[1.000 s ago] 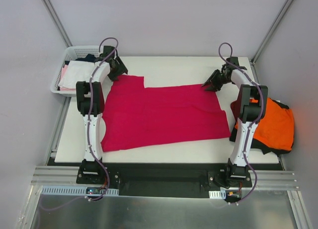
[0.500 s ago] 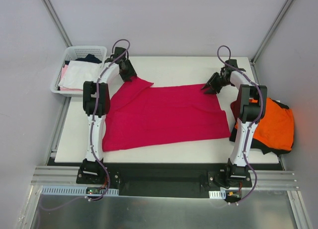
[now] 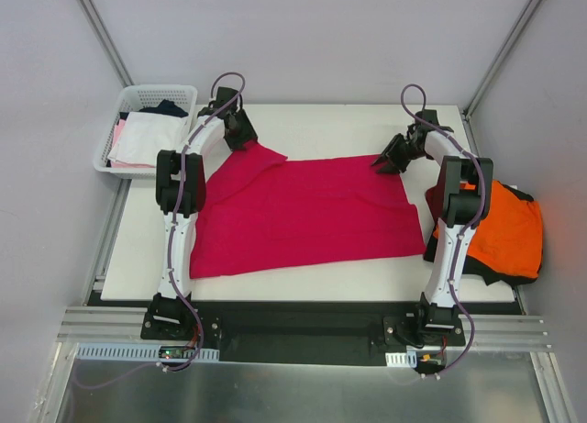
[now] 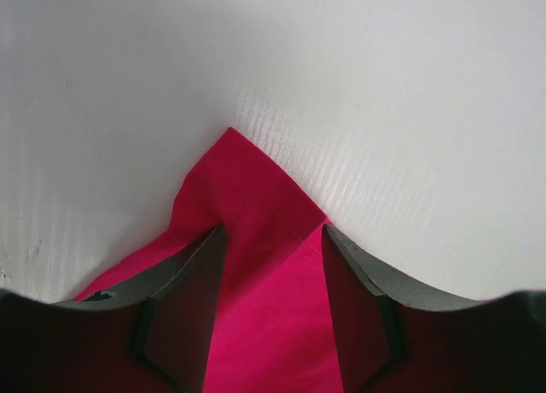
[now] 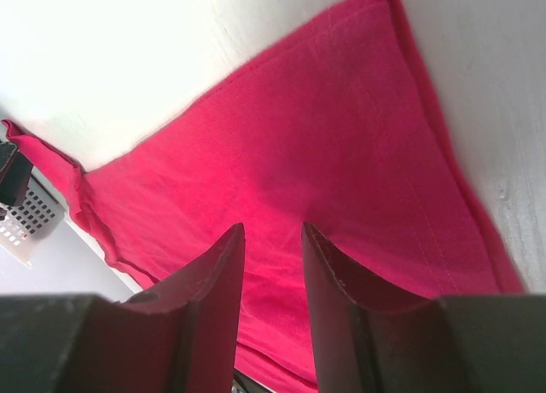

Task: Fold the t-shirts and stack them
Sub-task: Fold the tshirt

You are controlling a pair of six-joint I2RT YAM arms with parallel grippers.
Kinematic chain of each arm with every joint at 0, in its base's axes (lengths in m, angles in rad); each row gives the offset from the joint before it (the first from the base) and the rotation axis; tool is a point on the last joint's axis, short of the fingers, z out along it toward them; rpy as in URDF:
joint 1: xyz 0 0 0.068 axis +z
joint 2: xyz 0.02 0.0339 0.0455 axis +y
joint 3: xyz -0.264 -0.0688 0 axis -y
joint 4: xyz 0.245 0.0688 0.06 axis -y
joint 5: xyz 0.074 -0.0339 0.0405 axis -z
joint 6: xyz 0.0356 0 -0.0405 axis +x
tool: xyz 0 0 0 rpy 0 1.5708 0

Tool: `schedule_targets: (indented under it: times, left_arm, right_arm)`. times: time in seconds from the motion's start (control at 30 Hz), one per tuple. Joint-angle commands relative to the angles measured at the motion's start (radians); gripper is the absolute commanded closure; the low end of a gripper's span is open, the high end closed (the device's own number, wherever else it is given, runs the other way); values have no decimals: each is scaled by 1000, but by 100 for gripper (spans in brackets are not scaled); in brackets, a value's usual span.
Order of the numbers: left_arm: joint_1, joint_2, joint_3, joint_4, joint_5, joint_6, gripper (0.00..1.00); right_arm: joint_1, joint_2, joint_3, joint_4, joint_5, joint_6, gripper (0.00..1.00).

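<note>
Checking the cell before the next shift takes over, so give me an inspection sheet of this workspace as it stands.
Surface: white table, no spills seen.
Job's things: crimson t-shirt spread flat mid-table, far-left sleeve folded inward; orange t-shirt lying on black t-shirt at the right edge.
Clutter: white mesh basket off the far-left corner, holding white and pink garments.
Grippers: left gripper at the folded sleeve, right gripper at the shirt's far-right corner; both with jaws apart over the cloth.
Cables: purple cables loop along both arms, clear of the cloth.
Surroundings: grey walls; metal frame rails along the sides and front.
</note>
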Motion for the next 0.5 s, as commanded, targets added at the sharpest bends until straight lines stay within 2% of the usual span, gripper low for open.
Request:
schedule_targets:
  times: [0.0,0.3,0.47]
  left_arm:
    - [9,-12,-28,-42,-62,-5,50]
    - [17,-69,-38,-60,-163,-15,47]
    - [27,-76,-24,-143,-249,-39,47]
  right_arm:
    - [4,-53,5,1,3,-12,64]
    - [4,-132,17,10,22,5,64]
    - [3,-184,54,-21,12,8,64]
